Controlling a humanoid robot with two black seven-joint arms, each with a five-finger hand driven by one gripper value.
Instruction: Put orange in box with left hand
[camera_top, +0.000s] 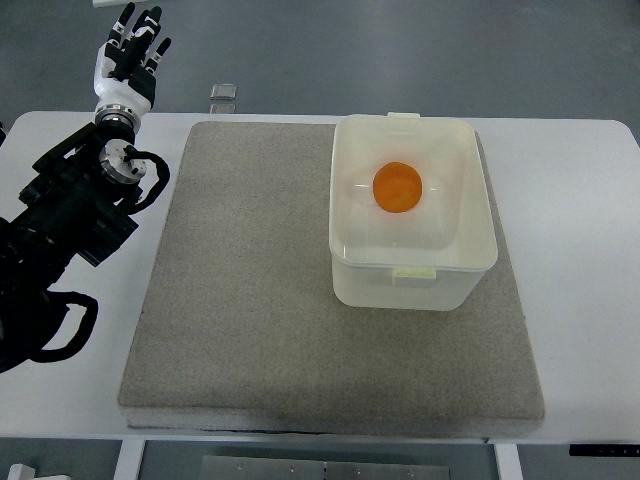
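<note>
An orange (398, 188) lies inside a translucent white plastic box (413, 265) that stands on the right part of a grey mat (250, 300). My left hand (131, 52) is at the far left, beyond the table's back edge, well away from the box. Its fingers are spread and hold nothing. The black left arm (70, 220) runs along the left edge of the picture. The right arm does not show.
The mat lies on a white table (580, 260). A small grey square object (223, 93) lies on the floor past the table's back edge. Grey floor shows beyond the table.
</note>
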